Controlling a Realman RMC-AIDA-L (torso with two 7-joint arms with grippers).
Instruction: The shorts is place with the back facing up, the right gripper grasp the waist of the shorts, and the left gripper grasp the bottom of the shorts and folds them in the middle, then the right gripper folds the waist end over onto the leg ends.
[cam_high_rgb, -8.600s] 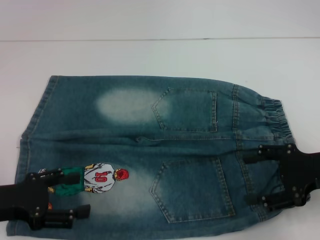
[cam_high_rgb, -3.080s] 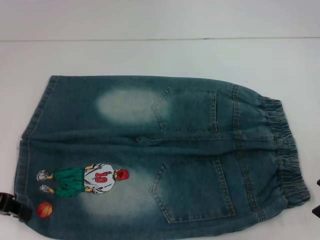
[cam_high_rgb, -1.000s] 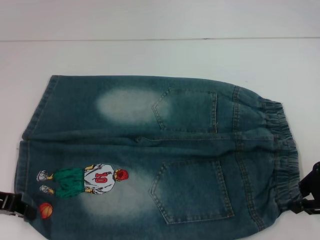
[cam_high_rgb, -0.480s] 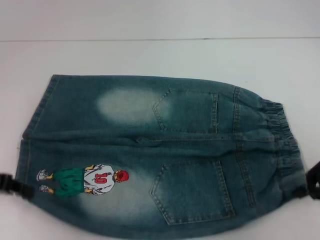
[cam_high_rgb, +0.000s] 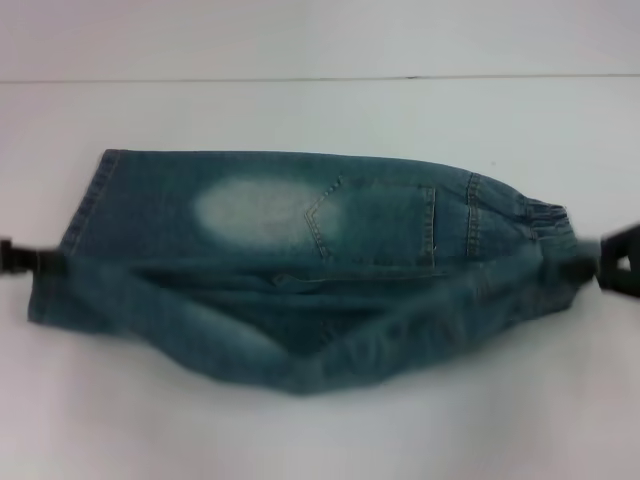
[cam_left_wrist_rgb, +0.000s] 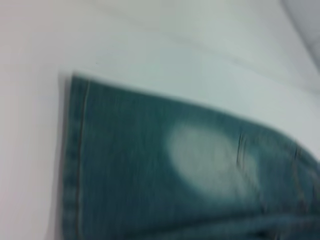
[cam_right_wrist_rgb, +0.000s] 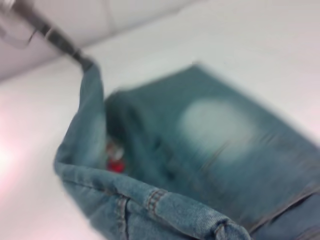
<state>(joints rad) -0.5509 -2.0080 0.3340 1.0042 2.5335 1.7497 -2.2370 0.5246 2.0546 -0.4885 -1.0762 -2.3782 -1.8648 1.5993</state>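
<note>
The blue-green denim shorts (cam_high_rgb: 300, 230) lie back up on the white table, waist (cam_high_rgb: 545, 222) to the right and leg hems (cam_high_rgb: 88, 200) to the left. The near half (cam_high_rgb: 300, 345) is lifted and sags between both grippers, hiding the near pocket and the print. My left gripper (cam_high_rgb: 12, 255) at the left edge is shut on the near leg's hem. My right gripper (cam_high_rgb: 618, 265) at the right edge is shut on the waist. The right wrist view shows the left gripper (cam_right_wrist_rgb: 50, 32) pinching the hem corner (cam_right_wrist_rgb: 89, 67) and a bit of the red print (cam_right_wrist_rgb: 116, 161) inside the fold. The far leg's hem (cam_left_wrist_rgb: 75, 160) lies flat.
The white table (cam_high_rgb: 320, 110) runs back to a seam line and a pale wall (cam_high_rgb: 320, 35). Nothing else stands on it.
Both grippers closed on the near edge and raised it. The near half has risen and moved toward the far half, covering the cartoon print and the near pocket.
</note>
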